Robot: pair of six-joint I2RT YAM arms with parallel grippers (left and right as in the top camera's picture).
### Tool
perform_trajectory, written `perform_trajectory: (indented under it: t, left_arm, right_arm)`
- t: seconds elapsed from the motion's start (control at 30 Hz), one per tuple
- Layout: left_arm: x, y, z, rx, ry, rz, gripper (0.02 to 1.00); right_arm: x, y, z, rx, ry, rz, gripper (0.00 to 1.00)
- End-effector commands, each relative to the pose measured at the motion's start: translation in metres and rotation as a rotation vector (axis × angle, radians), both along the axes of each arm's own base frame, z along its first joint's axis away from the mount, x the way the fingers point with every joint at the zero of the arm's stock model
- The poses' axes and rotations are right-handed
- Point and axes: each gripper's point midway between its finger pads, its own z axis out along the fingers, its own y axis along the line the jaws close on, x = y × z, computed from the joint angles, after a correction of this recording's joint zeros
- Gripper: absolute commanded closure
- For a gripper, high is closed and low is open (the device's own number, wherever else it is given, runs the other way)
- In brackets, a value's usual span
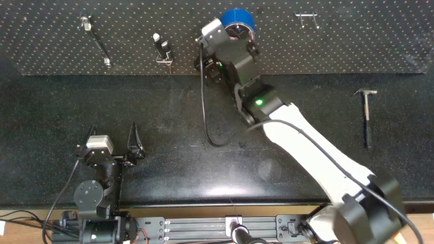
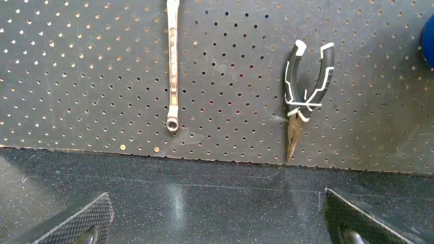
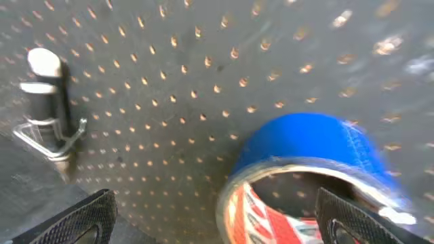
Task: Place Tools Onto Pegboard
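A blue tape roll (image 1: 237, 20) sits against the pegboard (image 1: 54, 41), and my right gripper (image 1: 230, 37) is right at it. In the right wrist view the tape roll (image 3: 312, 156) lies partly between the wide-apart fingers of the open right gripper (image 3: 217, 224); whether it hangs on a hook is hidden. A wrench (image 1: 98, 42) and black-and-white pliers (image 1: 163, 49) hang on the board, and the left wrist view shows the same wrench (image 2: 172, 61) and pliers (image 2: 304, 95). My left gripper (image 1: 113, 135) rests open and empty near the front left. A hammer (image 1: 366, 115) lies on the table at the right.
An empty wire hook (image 1: 308, 19) sticks out of the board at the upper right. The right arm's black cable (image 1: 203, 102) loops down over the middle of the dark table (image 1: 149, 169). The pliers' handle and hook (image 3: 47, 102) show beside the tape.
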Motion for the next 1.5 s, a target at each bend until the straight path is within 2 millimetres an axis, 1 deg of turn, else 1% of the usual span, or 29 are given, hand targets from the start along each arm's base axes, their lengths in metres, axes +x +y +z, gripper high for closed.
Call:
perform_trajectory:
  t: [0.03,0.07,0.1,0.13,0.2,0.23,0.27,0.3,0.4,0.47,0.53,0.63,0.7,0.77,0.9,1.03,1.07,1.1,1.17,1.3,1.43,1.5]
  left_arm:
    - [0.000,0.002,0.000,-0.014,-0.001,0.015,0.023]
    - [0.000,0.002,0.000,-0.014,-0.001,0.015,0.023]
    - [0.000,0.002,0.000,-0.014,-0.001,0.015,0.020]
    - [0.000,0.002,0.000,-0.014,-0.001,0.015,0.023]
    - [0.000,0.002,0.000,-0.014,-0.001,0.015,0.023]
    - [0.000,0.002,0.000,-0.014,-0.001,0.015,0.023]
    - [0.000,0.002,0.000,-0.014,-0.001,0.015,0.023]
    - [0.000,0.002,0.000,-0.014,-0.001,0.015,0.023]
    - [0.000,0.002,0.000,-0.014,-0.001,0.015,0.023]
    - [0.000,0.002,0.000,-0.014,-0.001,0.015,0.023]
    - [0.000,0.002,0.000,-0.014,-0.001,0.015,0.023]
    - [0.000,0.002,0.000,-0.014,-0.001,0.015,0.023]
    - [0.000,0.002,0.000,-0.014,-0.001,0.015,0.023]
    - [0.000,0.002,0.000,-0.014,-0.001,0.015,0.023]
    - [0.000,0.002,0.000,-0.014,-0.001,0.015,0.023]
    - [0.000,0.002,0.000,-0.014,-0.001,0.015,0.023]
    - [0.000,0.002,0.000,-0.014,-0.001,0.015,0.023]
    - [0.000,0.002,0.000,-0.014,-0.001,0.015,0.023]
    - [0.000,0.002,0.000,-0.014,-0.001,0.015,0.020]
    - [0.000,0.002,0.000,-0.014,-0.001,0.015,0.023]
    - [0.000,0.002,0.000,-0.014,-0.001,0.015,0.023]
    - [0.000,0.002,0.000,-0.014,-0.001,0.015,0.023]
  right_arm:
    - [-0.056,-0.058,0.098,0.088,-0.097,-0.043,0.051]
    - [-0.062,-0.085,0.094,0.102,-0.048,-0.111,0.049]
    - [-0.066,-0.108,0.085,0.118,0.009,-0.181,0.049]
    - [-0.071,-0.140,0.066,0.147,0.104,-0.296,0.049]
    - [-0.086,-0.184,0.029,0.149,0.281,-0.432,0.049]
    - [-0.097,-0.210,0.007,0.143,0.390,-0.509,0.049]
    - [-0.104,-0.229,-0.008,0.146,0.463,-0.563,0.049]
    - [-0.109,-0.252,-0.024,0.180,0.537,-0.637,0.047]
    - [-0.122,-0.305,-0.048,0.253,0.646,-0.799,0.047]
    - [-0.136,-0.329,-0.062,0.271,0.714,-0.880,0.047]
    - [-0.147,-0.345,-0.073,0.256,0.772,-0.912,0.047]
    - [-0.161,-0.373,-0.099,0.247,0.864,-0.963,0.047]
    - [-0.164,-0.384,-0.110,0.218,0.907,-0.952,0.047]
    - [-0.170,-0.395,-0.126,0.163,0.968,-0.898,0.047]
    - [-0.175,-0.401,-0.147,0.041,1.053,-0.740,0.045]
    - [-0.180,-0.416,-0.176,0.081,1.127,-0.760,0.042]
    - [-0.182,-0.419,-0.187,0.092,1.160,-0.761,0.042]
    - [-0.186,-0.418,-0.199,0.083,1.204,-0.722,0.042]
    - [-0.186,-0.419,-0.204,0.071,1.213,-0.699,0.042]
    - [-0.176,-0.427,-0.208,0.055,1.171,-0.700,0.042]
    - [-0.175,-0.427,-0.208,-0.019,1.166,-0.588,0.042]
    - [-0.168,-0.425,-0.208,0.000,1.132,-0.571,0.042]
